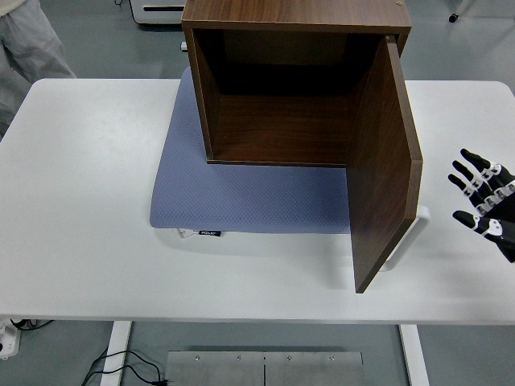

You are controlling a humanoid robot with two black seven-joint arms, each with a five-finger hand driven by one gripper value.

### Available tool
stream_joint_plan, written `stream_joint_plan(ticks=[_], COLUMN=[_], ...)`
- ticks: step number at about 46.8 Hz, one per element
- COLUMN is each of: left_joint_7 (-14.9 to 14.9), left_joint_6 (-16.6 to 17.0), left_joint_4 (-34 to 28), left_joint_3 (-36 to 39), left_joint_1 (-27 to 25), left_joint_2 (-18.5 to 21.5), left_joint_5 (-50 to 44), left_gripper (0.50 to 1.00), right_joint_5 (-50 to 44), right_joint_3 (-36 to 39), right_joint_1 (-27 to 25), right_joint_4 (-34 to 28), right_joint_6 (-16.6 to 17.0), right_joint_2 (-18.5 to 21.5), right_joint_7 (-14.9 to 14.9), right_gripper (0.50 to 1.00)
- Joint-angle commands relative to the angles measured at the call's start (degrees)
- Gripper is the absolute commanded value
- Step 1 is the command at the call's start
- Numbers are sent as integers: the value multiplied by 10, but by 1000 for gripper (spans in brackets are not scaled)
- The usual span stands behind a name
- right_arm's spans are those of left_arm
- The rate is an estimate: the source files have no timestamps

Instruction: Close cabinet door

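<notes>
The robot's black right hand (pixel 488 203), with pale joints along its five fingers, reached in from the right edge of the view over the white table (pixel 80 201). Its fingers (pixel 468 173) were spread apart and pointed toward the upper left, and they held nothing. The hand was near the outer side of the cabinet door but did not touch it; bare tabletop showed between them.

The dark brown wooden cabinet door (pixel 385 169) stood wide open, hinged at the right side of the cabinet and swung out toward the near edge of the table. Its free edge pointed at the camera, and its lower corner reached close to the table's front. A white curved handle (pixel 409 238) showed on the door's outer side, low down, facing the hand.

The dark brown wooden box-shaped cabinet (pixel 294 80) sat at the far middle of the table with its open front facing the camera. Its inside was in shadow. The cabinet rested on a blue-grey rectangular mat (pixel 241 201), which spread out in front of it and to its left, with a small dark label at its near edge.

At the top left corner, part of a person (pixel 24 40) in light grey clothing stood beyond the table.
</notes>
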Motion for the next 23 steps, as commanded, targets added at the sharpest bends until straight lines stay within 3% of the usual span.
stream_joint_plan(ticks=[1, 23], left_joint_7=[0, 0], left_joint_6=[0, 0], left_joint_4=[0, 0], left_joint_3=[0, 0], left_joint_1=[0, 0], left_joint_2=[0, 0], left_joint_5=[0, 0], left_gripper=[1000, 1000], right_joint_5=[-6, -56], right_joint_3=[-9, -55], right_joint_1=[-6, -23], right_joint_4=[8, 43], right_joint_6=[1, 1], right_joint_2=[2, 23], right_joint_7=[0, 0], right_gripper=[1000, 1000])
